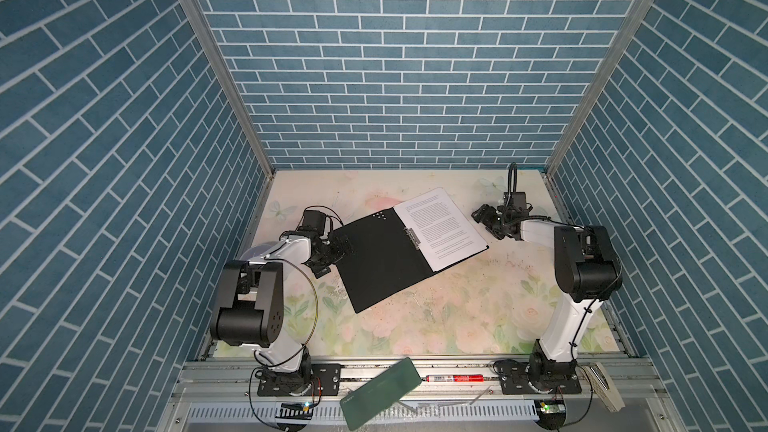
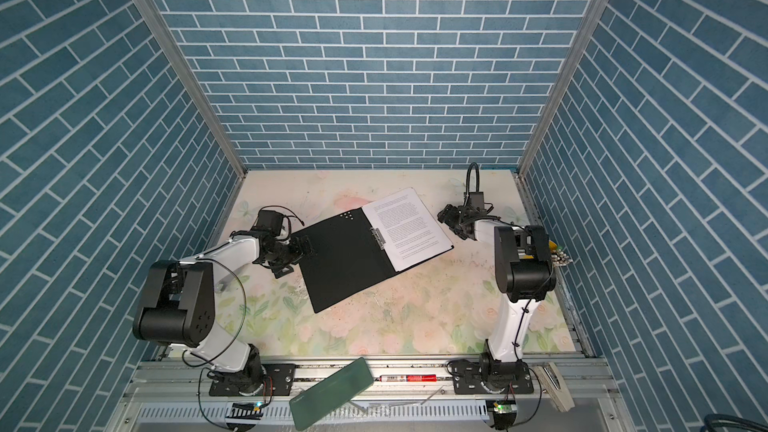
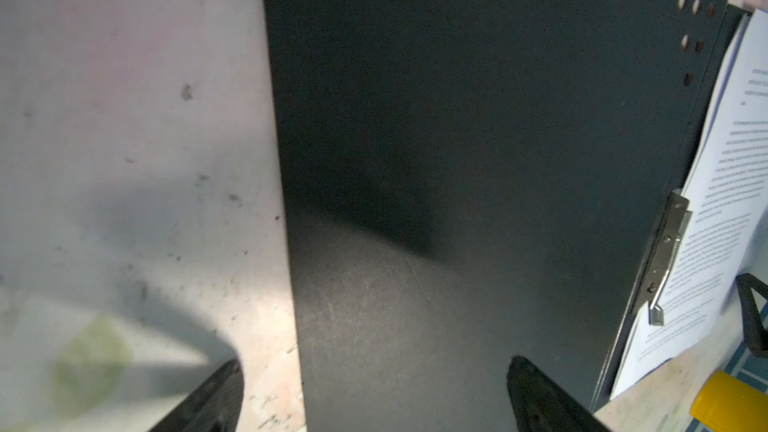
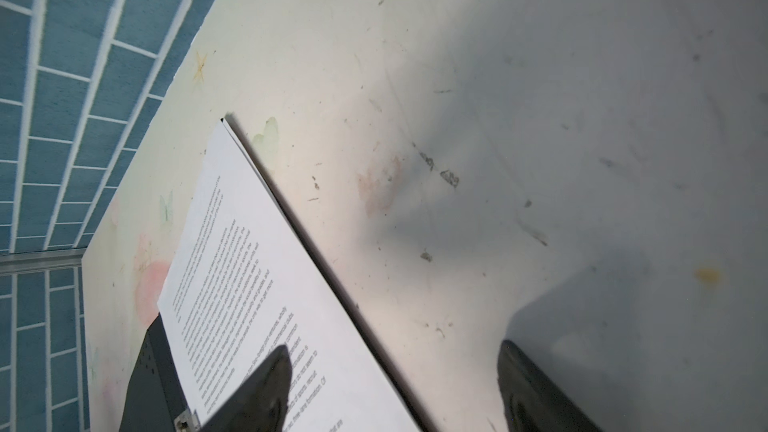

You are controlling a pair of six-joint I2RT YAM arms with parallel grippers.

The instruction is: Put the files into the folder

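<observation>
Checking print on the filed sheets

Text on the files (image 1: 440, 226) is too fine for me to read. They lie on the right flap of the folder (image 1: 382, 268), which is open black-side up mid table (image 1: 457, 305), with a metal clip (image 1: 411, 238) at the spine. Left gripper (image 1: 343, 248) straddles the folder's left edge, jaws wide. Right gripper (image 1: 484, 222) hovers beside the files, jaws apart, empty.

the folder (image 1: 382, 259) lay open and flat, black inside up, turned diagonally on the table (image 1: 457, 309). the files (image 1: 440, 228), a stack of white sheets with printed text on top, lay on its right half beside the metal spine clip (image 1: 411, 238)
</observation>
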